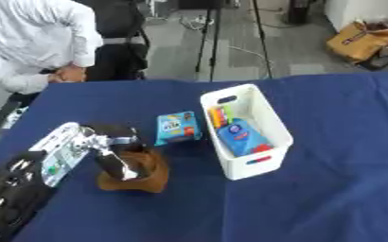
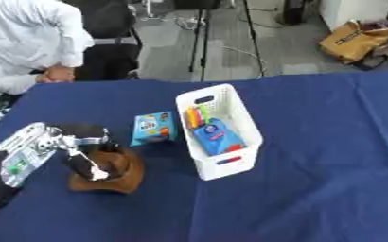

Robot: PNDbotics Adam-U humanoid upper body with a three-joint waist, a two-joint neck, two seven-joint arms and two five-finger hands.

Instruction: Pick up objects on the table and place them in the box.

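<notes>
Bright even overhead light, soft shadows, whole pic slightly blurry, no strong glare

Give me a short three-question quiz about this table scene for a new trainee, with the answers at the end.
1. True or false: the white box is empty.
2. Which robot hand is on the brown object: A left, B right?
3. Fill in: the blue packet on the cloth lies to the box's ____.

Key:
1. False; a blue pack and colourful items already lie inside.
2. A, left; its fingers curl over the object.
3. Left, outside it.
</notes>
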